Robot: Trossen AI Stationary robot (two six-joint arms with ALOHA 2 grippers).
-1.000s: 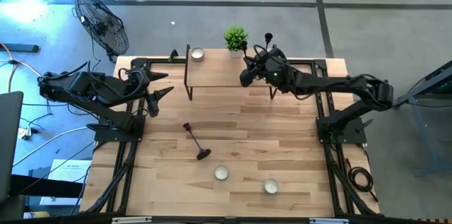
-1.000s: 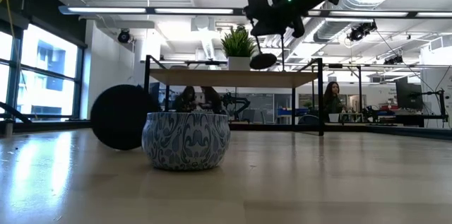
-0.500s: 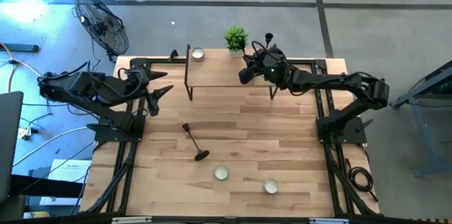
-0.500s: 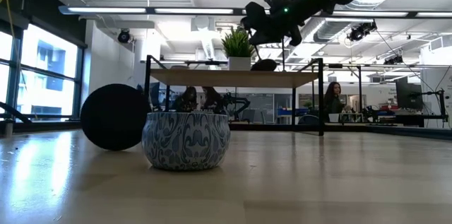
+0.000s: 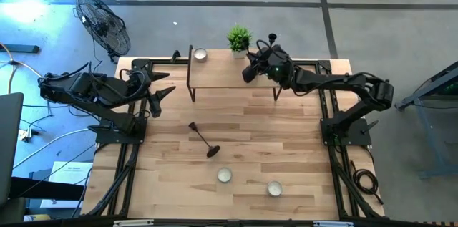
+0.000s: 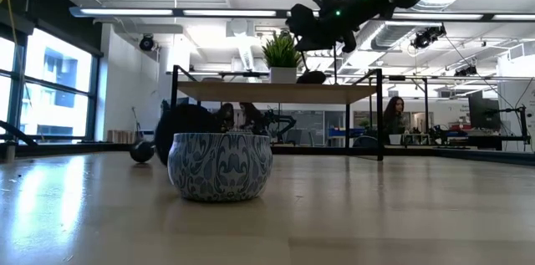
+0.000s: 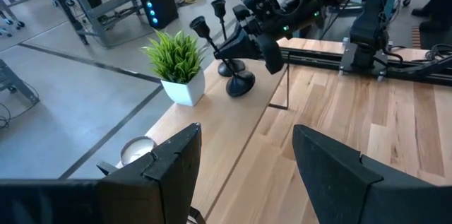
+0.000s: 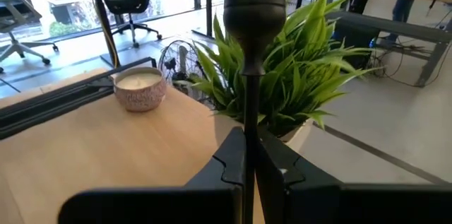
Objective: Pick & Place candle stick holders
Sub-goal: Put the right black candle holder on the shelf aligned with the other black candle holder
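My right gripper [image 5: 250, 66] is over the raised wooden shelf [image 5: 222, 76] at the table's far side, next to the green plant [image 5: 238, 39]. It is shut on a black candlestick [image 7: 205, 30] that stands upright. A second candlestick [image 7: 220, 19] stands on the shelf by its base, just beyond the first. A third [image 5: 202, 139] lies on its side on the table, its round base [image 5: 212, 151] toward the near edge. My left gripper [image 5: 163, 91] waits open and empty at the table's left. My right gripper pinches the candlestick's thin stem [image 8: 248, 121] between its two fingers [image 8: 229, 164], below the cup [image 8: 254, 5]. The fingers come from the table's right side and lie across the stem. The candlestick is upright, with its round base [image 6: 313, 76] down at the shelf top.
One white tealight [image 5: 200, 54] sits on the shelf's left end. Two more [image 5: 225, 175] [image 5: 275, 188] sit on the table near the front; one of them [image 6: 220, 165] fills the low view's foreground. A floor fan [image 5: 104, 23] stands beyond the table's far left corner.
My right gripper has gone a little toward the far edge and down. The held candlestick's base has come from above the shelf down to the shelf top. The lying candlestick has rolled a short way toward the table's right, pivoting about its cup end.
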